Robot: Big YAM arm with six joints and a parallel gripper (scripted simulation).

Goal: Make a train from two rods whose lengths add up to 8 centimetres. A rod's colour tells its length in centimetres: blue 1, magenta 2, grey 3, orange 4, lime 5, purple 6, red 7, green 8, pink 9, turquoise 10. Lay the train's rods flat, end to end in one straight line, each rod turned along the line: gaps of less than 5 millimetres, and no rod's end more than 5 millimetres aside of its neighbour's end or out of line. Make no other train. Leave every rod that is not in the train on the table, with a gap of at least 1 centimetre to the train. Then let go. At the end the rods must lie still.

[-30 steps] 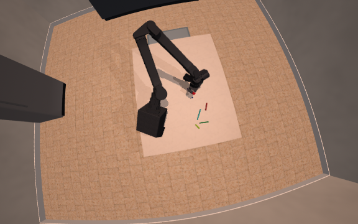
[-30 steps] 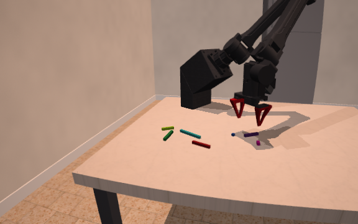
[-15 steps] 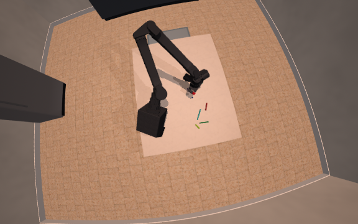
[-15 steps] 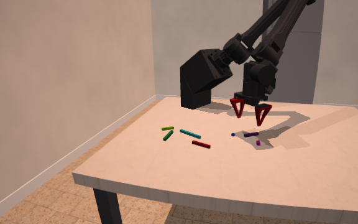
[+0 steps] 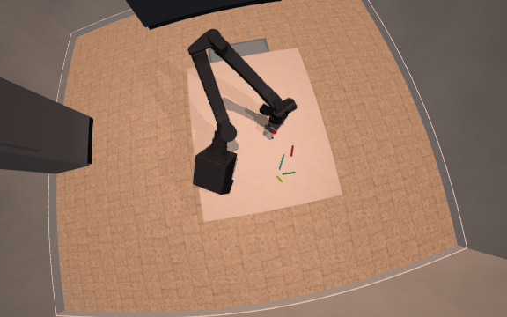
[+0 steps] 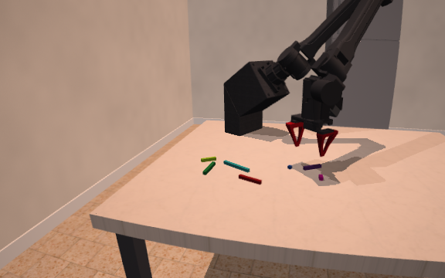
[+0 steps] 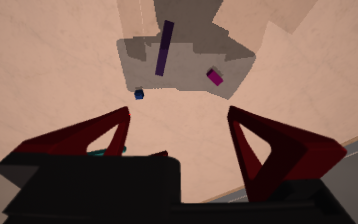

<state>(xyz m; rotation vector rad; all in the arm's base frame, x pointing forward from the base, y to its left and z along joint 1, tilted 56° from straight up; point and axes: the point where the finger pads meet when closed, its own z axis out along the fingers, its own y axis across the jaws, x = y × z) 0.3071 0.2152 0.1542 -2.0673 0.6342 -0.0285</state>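
My gripper [image 6: 310, 151] [image 7: 178, 111] is open and empty, above the table. A purple rod [image 6: 312, 167] [image 7: 164, 48] lies flat in its shadow. A short magenta rod [image 6: 321, 177] [image 7: 215, 77] lies apart from the purple rod, turned at an angle to it. A small blue rod [image 6: 290, 167] [image 7: 139, 94] lies on the other side, near the purple rod's near end in the wrist view. A red rod [image 5: 292, 151] [image 6: 249, 179], a turquoise rod [image 5: 282, 161] [image 6: 236, 166], a green rod [image 5: 289, 173] [image 6: 208, 167] and a lime rod [image 5: 279, 179] [image 6: 208, 159] lie apart from these.
The table [image 5: 253, 198] [image 6: 168, 208] carries the arm's black base [image 5: 214, 172] [image 6: 243, 100]. The green and lime rods lie close together, near one end of the turquoise rod. The arm's shadow falls over the purple and magenta rods.
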